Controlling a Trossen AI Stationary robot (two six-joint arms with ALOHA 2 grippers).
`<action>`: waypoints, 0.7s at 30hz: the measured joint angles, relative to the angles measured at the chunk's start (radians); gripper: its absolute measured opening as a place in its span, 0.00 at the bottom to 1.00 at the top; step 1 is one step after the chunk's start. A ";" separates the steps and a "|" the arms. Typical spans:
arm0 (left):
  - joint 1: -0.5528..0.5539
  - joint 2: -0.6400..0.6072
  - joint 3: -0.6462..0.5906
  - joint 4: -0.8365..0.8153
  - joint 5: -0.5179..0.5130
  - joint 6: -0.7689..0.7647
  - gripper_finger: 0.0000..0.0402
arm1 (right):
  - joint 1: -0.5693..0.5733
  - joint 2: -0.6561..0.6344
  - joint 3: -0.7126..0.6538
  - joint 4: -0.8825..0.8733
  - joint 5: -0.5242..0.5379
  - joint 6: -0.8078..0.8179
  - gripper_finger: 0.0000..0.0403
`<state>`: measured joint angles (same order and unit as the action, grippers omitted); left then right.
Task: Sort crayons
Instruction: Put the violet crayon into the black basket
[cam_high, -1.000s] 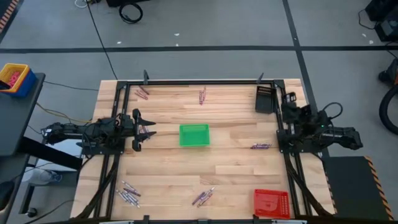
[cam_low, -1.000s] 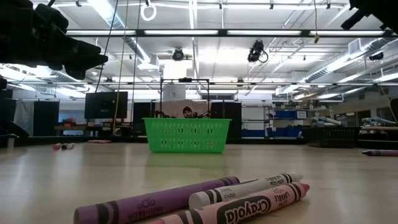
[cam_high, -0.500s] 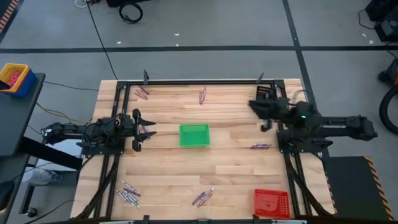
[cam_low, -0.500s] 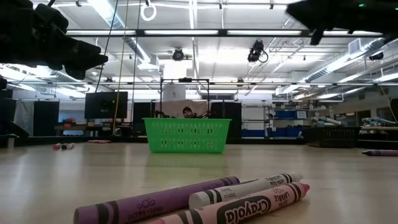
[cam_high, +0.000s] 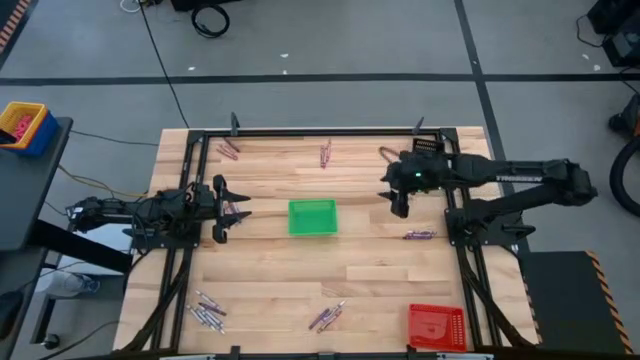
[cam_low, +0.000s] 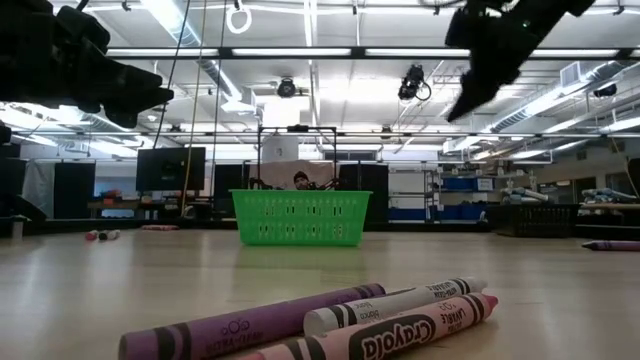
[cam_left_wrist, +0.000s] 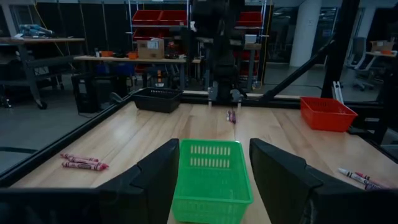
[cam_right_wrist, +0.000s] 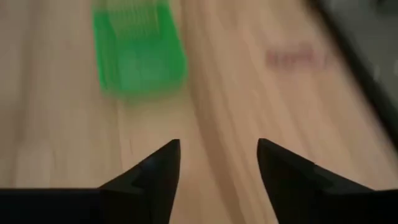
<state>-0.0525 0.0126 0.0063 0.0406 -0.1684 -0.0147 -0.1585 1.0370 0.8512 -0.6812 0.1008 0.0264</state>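
Crayons lie in small clusters on the wooden table: two at the far edge (cam_high: 229, 149) (cam_high: 325, 153), one at the right (cam_high: 418, 235), two at the near edge (cam_high: 208, 310) (cam_high: 326, 316); three lie close in the low view (cam_low: 330, 320). The green tray (cam_high: 312, 217) stands mid-table. My right gripper (cam_high: 393, 197) hangs open in the air to the right of the tray, slanting down (cam_right_wrist: 217, 165), nothing between its fingers. My left gripper (cam_high: 222, 208) waits open at the left edge, level, facing the tray (cam_left_wrist: 214, 177).
A red tray (cam_high: 436, 325) stands at the near right corner. A dark tray (cam_high: 428, 150) at the far right is partly covered by my right arm. A black frame (cam_high: 300, 131) rims the table. Bare wood lies around the green tray.
My right arm has unfolded from its rest at the table's right edge. Its gripper has swung out over the table toward the left and the green tray, coming down. It has tipped over and now slants down at the wood.
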 joint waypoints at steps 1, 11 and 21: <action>0.000 0.000 0.000 0.000 0.000 0.000 0.52 | 0.000 0.026 0.023 -0.074 0.000 0.006 0.57; 0.000 0.000 0.000 0.000 0.000 0.000 0.52 | 0.178 0.199 0.010 -0.316 -0.101 0.201 0.56; 0.000 0.000 0.000 0.000 0.000 0.000 0.52 | 0.468 0.349 -0.044 -0.289 -0.042 0.298 0.52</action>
<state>-0.0528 0.0124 0.0063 0.0406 -0.1681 -0.0147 0.3096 1.3860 0.8074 -0.9699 0.0590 0.3249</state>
